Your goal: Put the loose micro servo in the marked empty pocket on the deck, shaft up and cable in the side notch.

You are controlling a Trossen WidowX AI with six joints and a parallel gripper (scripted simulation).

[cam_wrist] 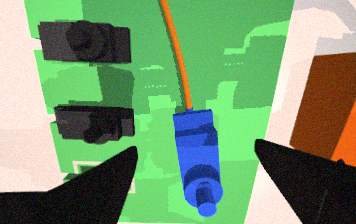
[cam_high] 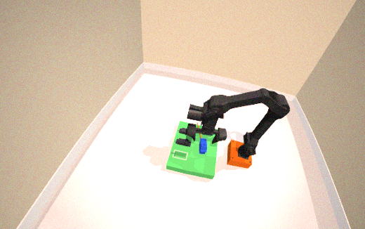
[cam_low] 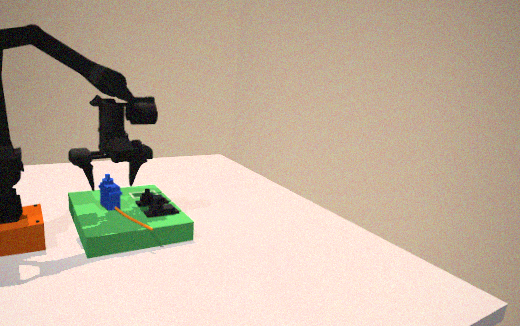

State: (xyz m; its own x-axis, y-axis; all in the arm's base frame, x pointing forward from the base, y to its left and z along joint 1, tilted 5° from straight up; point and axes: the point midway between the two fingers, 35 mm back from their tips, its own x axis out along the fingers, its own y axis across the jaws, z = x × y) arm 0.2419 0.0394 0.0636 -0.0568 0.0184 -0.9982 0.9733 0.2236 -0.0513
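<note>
The blue micro servo [cam_high: 203, 146] [cam_low: 110, 196] [cam_wrist: 196, 152] stands upright on the green deck [cam_high: 196, 169] [cam_low: 140, 240] [cam_wrist: 250, 65], output shaft up. It is outside the marked pocket. Its orange cable [cam_low: 132, 218] [cam_wrist: 177, 55] runs from its base toward the deck's edge. The marked pocket [cam_high: 180, 154], a white-outlined recess, is empty in the top view; a finger partly hides it in the wrist view. My gripper [cam_high: 203, 142] [cam_low: 112, 188] [cam_wrist: 196, 148] is open and points down above the servo. One fingertip shows on each side of the servo in the wrist view, with gaps.
Two black servos [cam_high: 183, 142] [cam_high: 182, 131] [cam_wrist: 85, 42] [cam_wrist: 92, 122] sit in the deck beside the marked pocket, in a row with it. The arm's orange base [cam_high: 235, 161] [cam_low: 30, 235] [cam_wrist: 345, 135] stands on the table a short gap from the deck.
</note>
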